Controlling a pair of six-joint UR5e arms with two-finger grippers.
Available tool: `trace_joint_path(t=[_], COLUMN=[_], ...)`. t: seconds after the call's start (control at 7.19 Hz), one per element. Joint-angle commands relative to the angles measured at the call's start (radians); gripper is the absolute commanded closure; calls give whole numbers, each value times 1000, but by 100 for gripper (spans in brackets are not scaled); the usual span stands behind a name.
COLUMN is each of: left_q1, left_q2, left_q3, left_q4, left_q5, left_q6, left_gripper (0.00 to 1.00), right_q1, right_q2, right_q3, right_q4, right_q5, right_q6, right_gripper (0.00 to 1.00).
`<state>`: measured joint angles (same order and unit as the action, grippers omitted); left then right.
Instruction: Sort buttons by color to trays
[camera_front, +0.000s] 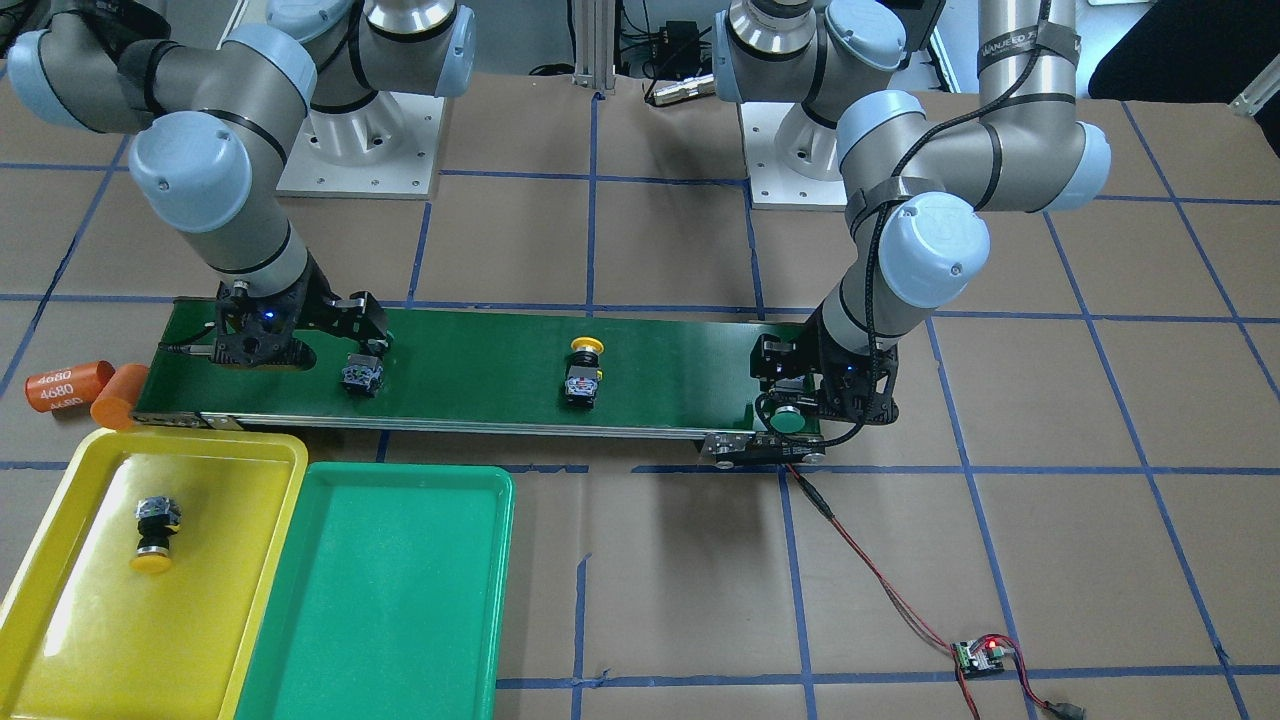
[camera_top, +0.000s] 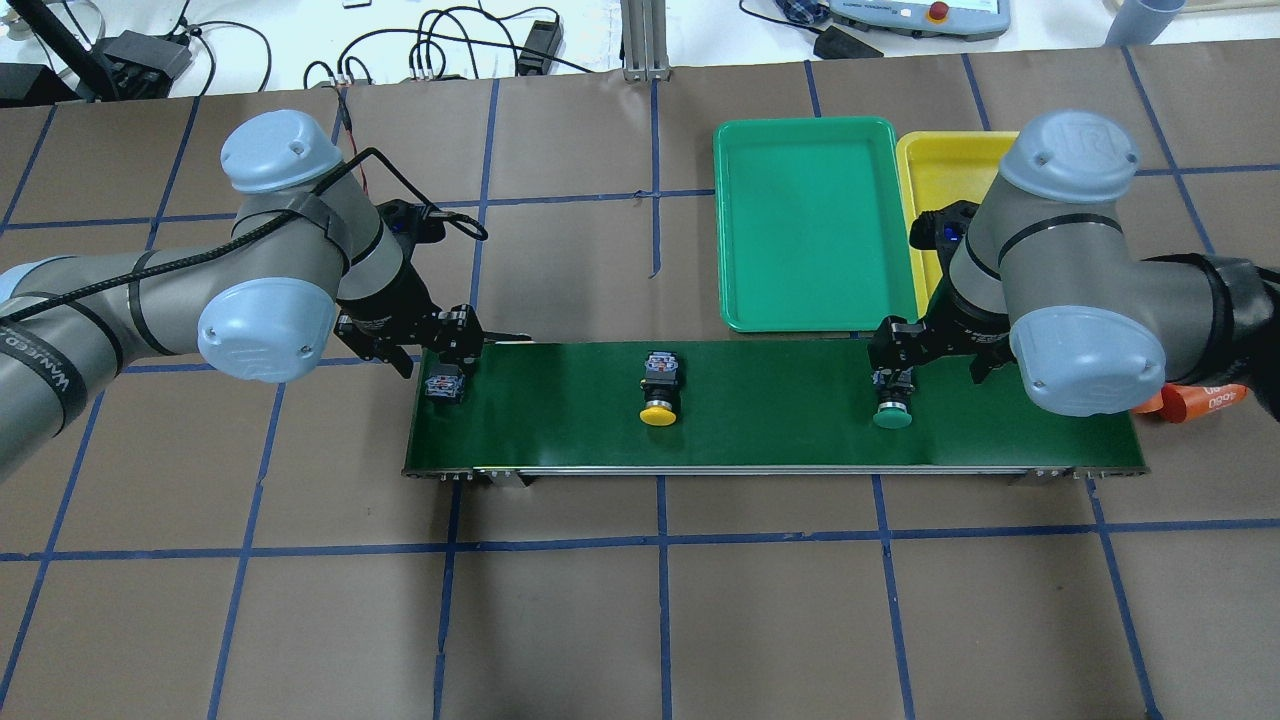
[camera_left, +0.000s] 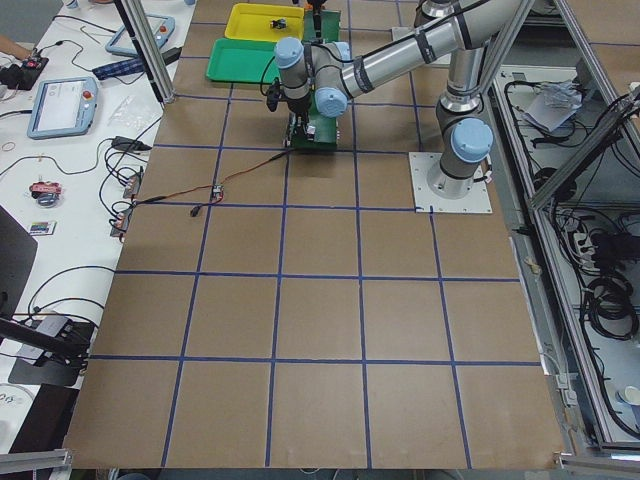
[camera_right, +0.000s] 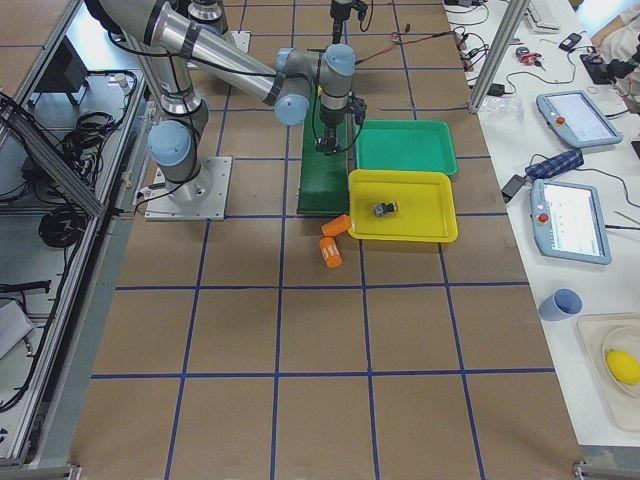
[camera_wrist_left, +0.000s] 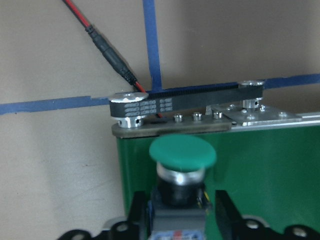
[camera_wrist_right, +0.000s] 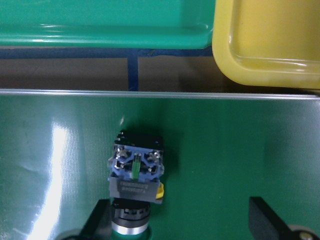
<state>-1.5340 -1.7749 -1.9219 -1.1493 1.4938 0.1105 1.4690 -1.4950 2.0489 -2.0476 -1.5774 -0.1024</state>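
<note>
Left gripper (camera_wrist_left: 179, 219): fingers sit close on either side of the black body of green button A (camera_wrist_left: 182, 150); cannot tell whether they touch it. Green button A lies at one end of the conveyor belt (camera_front: 680, 360), cap pointing away from the robot.

Right gripper (camera_wrist_right: 180, 222): jaws wide, straddling green button B (camera_wrist_right: 136, 167), which lies on the belt.

Yellow button C (camera_front: 584, 370): mid-belt, clear of both grippers. Yellow button D (camera_front: 155, 530): in the yellow tray (camera_front: 70, 640), with the green tray (camera_front: 390, 620) just beside it.

Orange cylinders (camera_front: 68, 385): one printed "4680". Left arm strap (camera_top: 40, 362) reads "WANJEED".

The orange cylinder (camera_front: 68, 386) bears "4680" printed repeatedly.
</note>
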Motion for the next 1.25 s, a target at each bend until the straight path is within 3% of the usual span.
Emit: trace_joint_path(t=[0.0, 0.28, 0.42, 0.7, 0.97, 1.11], left_q1=[-3, 6, 9, 12, 6, 12], left_q2=[29, 127, 165, 271, 328, 334], left_q3=[13, 136, 220, 253, 244, 241], left_q4=[-73, -233, -327, -459, -477, -478], left_q5=[5, 138, 143, 126, 97, 101], left_q6=[-6, -6, -8, -17, -141, -137], left_gripper=[0, 0, 0, 0, 0, 0], right_q1=[2, 2, 2, 1, 2, 4], right_q2=[4, 38, 45, 47, 45, 88], right_q3=[2, 1, 1, -3, -22, -115], right_q4=[-9, -11, -9, -5, -20, -34], right_q5=[0, 0, -7, -6, -1, 0], right_q6=[0, -2, -3, 0, 1, -3], right_gripper=[5, 24, 31, 62, 66, 61])
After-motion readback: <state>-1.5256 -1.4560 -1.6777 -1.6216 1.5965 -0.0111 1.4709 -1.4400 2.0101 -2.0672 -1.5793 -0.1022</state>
